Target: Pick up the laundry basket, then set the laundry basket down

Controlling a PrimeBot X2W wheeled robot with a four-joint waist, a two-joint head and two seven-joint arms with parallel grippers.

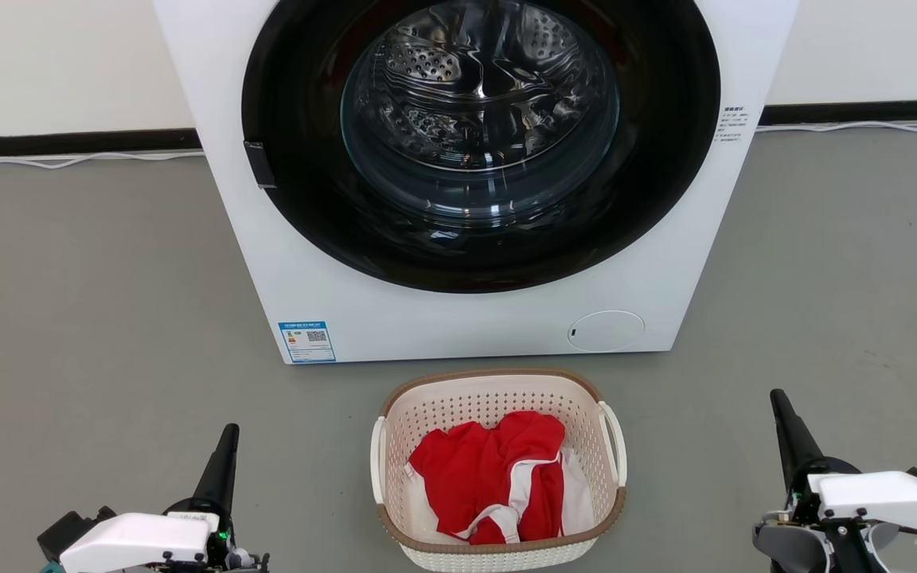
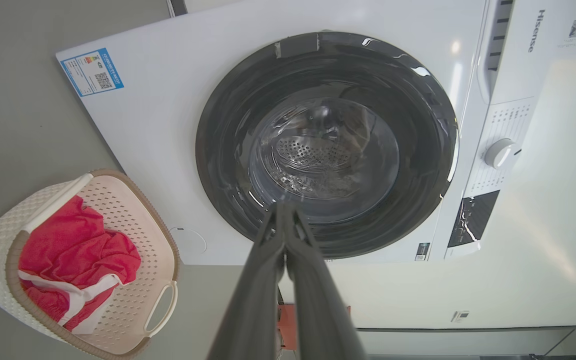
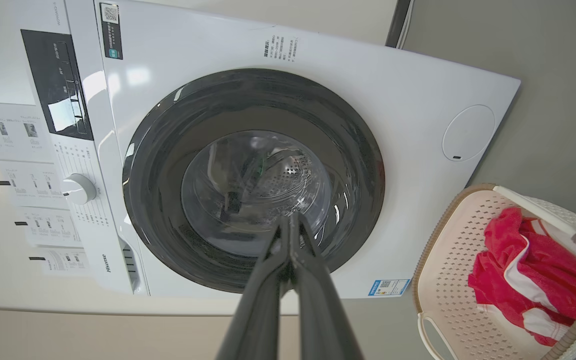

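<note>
The laundry basket (image 1: 498, 375) stood at six o'clock of the washing machine (image 1: 267, 263), the left gripper (image 1: 224, 454) at its nine and the right gripper (image 1: 785, 422) at three, both clenched empty. It looked light and stiff, and the white loop handles (image 1: 616, 446) seemed best to hold.

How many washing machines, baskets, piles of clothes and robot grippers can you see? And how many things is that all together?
washing machine: 1
laundry basket: 1
pile of red and white clothes: 1 (I cannot tell how many pieces are in it)
grippers: 2, the left gripper and the right gripper
Total: 5
</note>
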